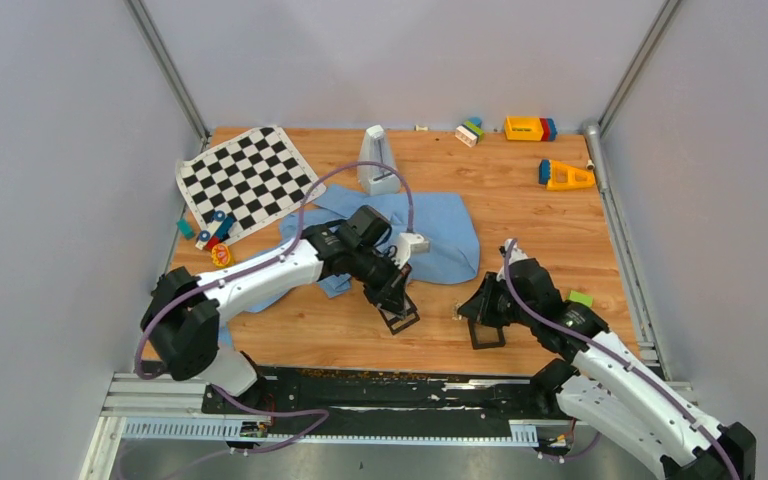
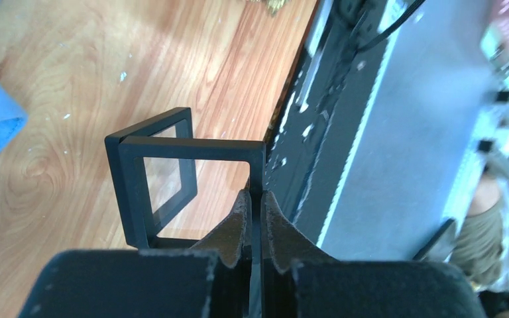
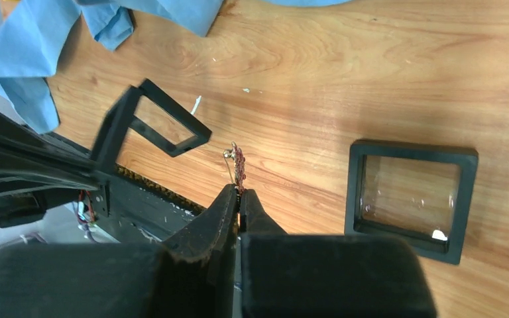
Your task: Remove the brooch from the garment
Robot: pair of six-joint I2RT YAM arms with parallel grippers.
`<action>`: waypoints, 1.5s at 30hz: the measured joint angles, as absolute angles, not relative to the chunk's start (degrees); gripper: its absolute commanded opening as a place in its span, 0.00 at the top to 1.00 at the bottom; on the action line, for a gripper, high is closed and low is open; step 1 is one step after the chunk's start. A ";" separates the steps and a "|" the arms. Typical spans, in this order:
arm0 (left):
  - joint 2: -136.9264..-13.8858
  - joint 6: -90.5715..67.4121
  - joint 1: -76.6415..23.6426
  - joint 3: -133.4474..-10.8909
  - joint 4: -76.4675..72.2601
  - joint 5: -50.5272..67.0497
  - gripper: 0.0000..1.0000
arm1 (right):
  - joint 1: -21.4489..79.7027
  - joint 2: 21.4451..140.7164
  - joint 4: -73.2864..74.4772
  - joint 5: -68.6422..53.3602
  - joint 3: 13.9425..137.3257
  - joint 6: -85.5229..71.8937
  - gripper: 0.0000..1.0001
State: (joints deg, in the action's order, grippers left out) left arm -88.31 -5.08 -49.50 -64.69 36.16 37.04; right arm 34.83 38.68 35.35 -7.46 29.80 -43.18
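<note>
The table (image 1: 530, 240) is smooth wood. The garment (image 1: 440, 225) is soft, matt blue cloth. At four o'clock in the right wrist view, the flat frame (image 3: 411, 149) is matt black plastic around a shiny clear window; the held frame (image 2: 192, 147) looks the same. The brooch (image 3: 239, 162) has a thin metal pin.

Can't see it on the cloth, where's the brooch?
Right wrist view: the brooch is pinched by the right end effector, left of the flat black frame.

We're looking at a checkerboard (image 1: 248, 180) lying back left, little toys (image 1: 212, 232) by its near corner, a white stand (image 1: 375, 160) mid-back, bright blocks (image 1: 529, 128) sitting far right, plus a hinged frame (image 2: 192, 150) held open and a flat frame (image 3: 411, 151) lying up front.
</note>
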 measured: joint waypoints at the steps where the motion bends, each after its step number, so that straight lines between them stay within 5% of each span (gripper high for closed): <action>1: -86.65 -6.90 -48.03 -63.26 34.35 38.63 1.00 | 35.44 39.20 34.41 -7.44 29.47 -42.63 1.00; 12: -82.00 -28.53 -39.22 -47.77 6.66 49.67 1.00 | 52.23 50.61 26.65 6.37 30.89 -36.62 1.00; 24: -87.74 -55.70 -39.13 -32.40 -29.50 46.72 1.00 | 53.67 52.77 25.74 11.03 32.18 -45.19 1.00; 45: -97.36 -72.64 -43.64 -26.98 -55.20 35.86 1.00 | 58.39 59.66 29.10 15.59 31.75 -60.16 1.00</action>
